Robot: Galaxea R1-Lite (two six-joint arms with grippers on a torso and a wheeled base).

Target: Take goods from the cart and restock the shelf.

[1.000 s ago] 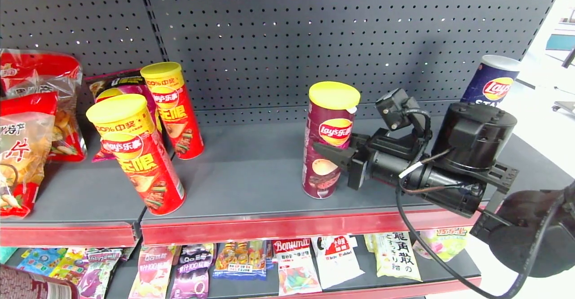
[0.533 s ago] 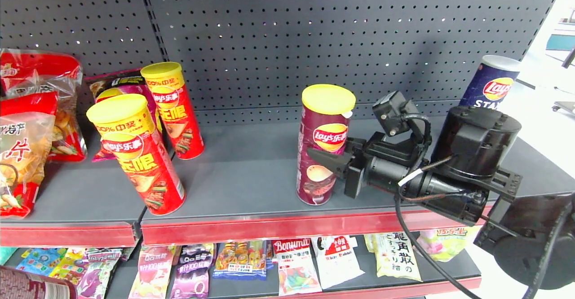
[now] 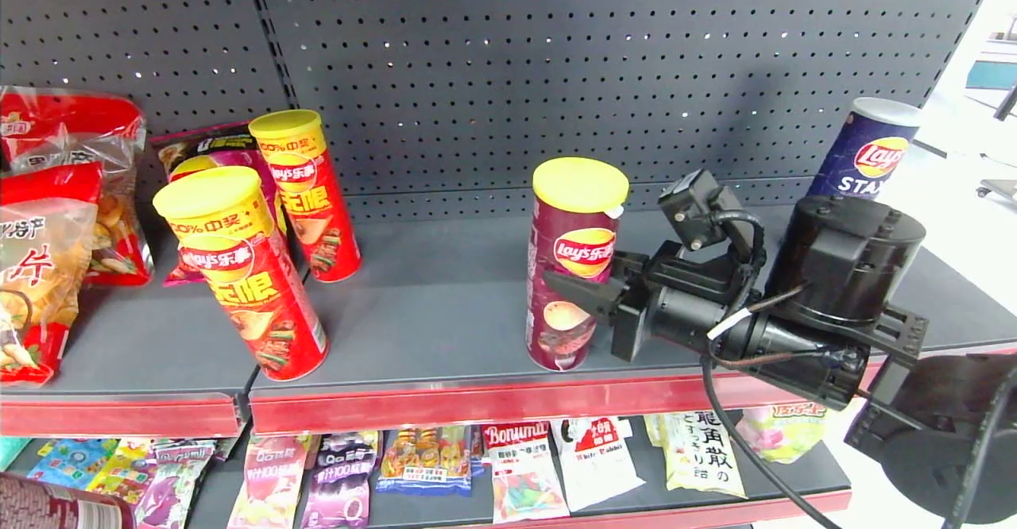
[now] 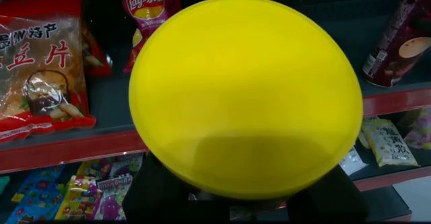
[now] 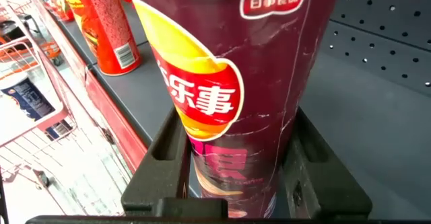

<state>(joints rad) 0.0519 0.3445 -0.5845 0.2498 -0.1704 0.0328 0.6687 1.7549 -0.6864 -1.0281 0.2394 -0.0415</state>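
Observation:
A maroon chip can (image 3: pixel 574 267) with a yellow lid stands near the front of the grey shelf (image 3: pixel 445 314), right of the middle. My right gripper (image 3: pixel 581 284) is shut on its lower half from the right. In the right wrist view the can (image 5: pixel 229 83) sits upright between the two black fingers (image 5: pixel 165 146). A second can's yellow lid (image 4: pixel 246 93) faces the left wrist camera, with my left gripper (image 4: pixel 242 207) shut on the can below it. That can's maroon body (image 3: pixel 56 505) shows at the lower left corner of the head view.
Two red cans (image 3: pixel 246 275) (image 3: pixel 306 195) stand on the shelf's left part beside snack bags (image 3: pixel 48 235). A blue can (image 3: pixel 866 152) stands at the far right. The shelf has a red front lip (image 3: pixel 477 402); packets (image 3: pixel 516 465) lie on the shelf below. A wire cart (image 5: pixel 34 89) stands beside.
My right gripper has carried the maroon can a little to the left and down toward the shelf's front. The can now stands more upright.

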